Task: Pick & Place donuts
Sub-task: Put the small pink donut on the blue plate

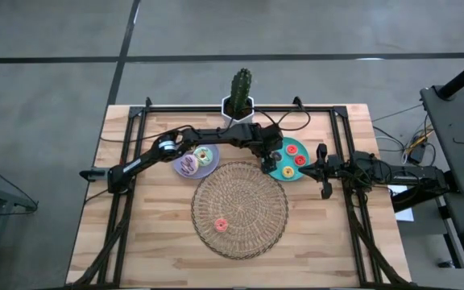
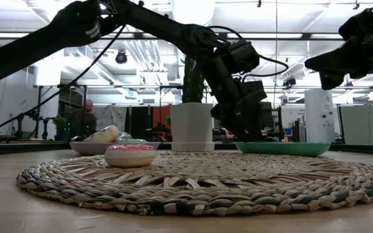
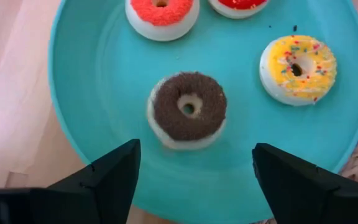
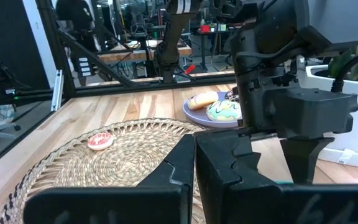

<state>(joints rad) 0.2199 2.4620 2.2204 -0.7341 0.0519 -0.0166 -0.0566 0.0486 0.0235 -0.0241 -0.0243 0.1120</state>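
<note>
My left gripper (image 3: pixel 194 177) is open above the teal plate (image 1: pixel 293 172), its fingers standing on either side of the dark brown donut (image 3: pixel 187 109) without touching it. An orange donut (image 3: pixel 161 12), a red donut (image 3: pixel 238 5) and a yellow donut (image 3: pixel 298 68) lie flat on the same plate. A pink donut (image 1: pixel 221 225) lies on the wicker mat (image 1: pixel 252 197). The lavender plate (image 1: pixel 204 171) holds the white-green donut (image 4: pixel 224 110) and other iced donuts (image 1: pixel 188 164). My right gripper (image 4: pixel 194 165) is shut and empty, raised to the right of the teal plate.
A potted cactus (image 1: pixel 241 95) stands at the table's far edge, just behind the two plates. A black metal frame (image 1: pixel 135 121) runs round the table top. Bare wood lies to the left and right of the mat. A person (image 2: pixel 83 120) sits in the room beyond.
</note>
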